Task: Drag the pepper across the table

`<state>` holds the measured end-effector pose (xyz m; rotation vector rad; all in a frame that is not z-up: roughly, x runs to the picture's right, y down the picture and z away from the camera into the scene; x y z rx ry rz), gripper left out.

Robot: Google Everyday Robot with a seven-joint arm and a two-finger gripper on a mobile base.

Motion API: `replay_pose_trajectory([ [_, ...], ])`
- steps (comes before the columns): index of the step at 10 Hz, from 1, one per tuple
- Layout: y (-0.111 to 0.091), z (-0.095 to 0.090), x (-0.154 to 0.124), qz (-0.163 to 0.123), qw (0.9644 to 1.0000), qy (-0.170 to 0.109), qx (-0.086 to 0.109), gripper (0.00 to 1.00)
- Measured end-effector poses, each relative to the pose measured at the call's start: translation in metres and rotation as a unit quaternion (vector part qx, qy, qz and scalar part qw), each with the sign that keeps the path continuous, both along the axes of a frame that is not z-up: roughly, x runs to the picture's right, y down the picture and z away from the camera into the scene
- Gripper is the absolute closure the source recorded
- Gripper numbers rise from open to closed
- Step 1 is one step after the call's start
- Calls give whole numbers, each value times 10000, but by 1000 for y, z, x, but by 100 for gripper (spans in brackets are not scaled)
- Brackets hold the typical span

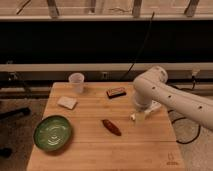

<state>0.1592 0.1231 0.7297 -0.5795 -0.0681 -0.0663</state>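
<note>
The pepper (111,127) is a small dark red-brown tapered object lying near the middle of the light wooden table (90,152). My gripper (139,116) hangs from the white arm above the table's right half, to the right of the pepper and a short gap away from it. It holds nothing that I can see.
A green bowl (52,133) sits at the front left. A pale sponge-like block (67,103) and a translucent cup (76,83) stand at the back left. A dark rectangular block (116,92) lies at the back centre. A small logo (172,161) marks the front right corner.
</note>
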Motion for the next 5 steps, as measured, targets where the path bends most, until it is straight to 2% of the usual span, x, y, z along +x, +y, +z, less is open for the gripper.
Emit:
replay_pose_trajectory([
  [5, 11, 12, -17, -15, 9999, -102, -17, 20],
])
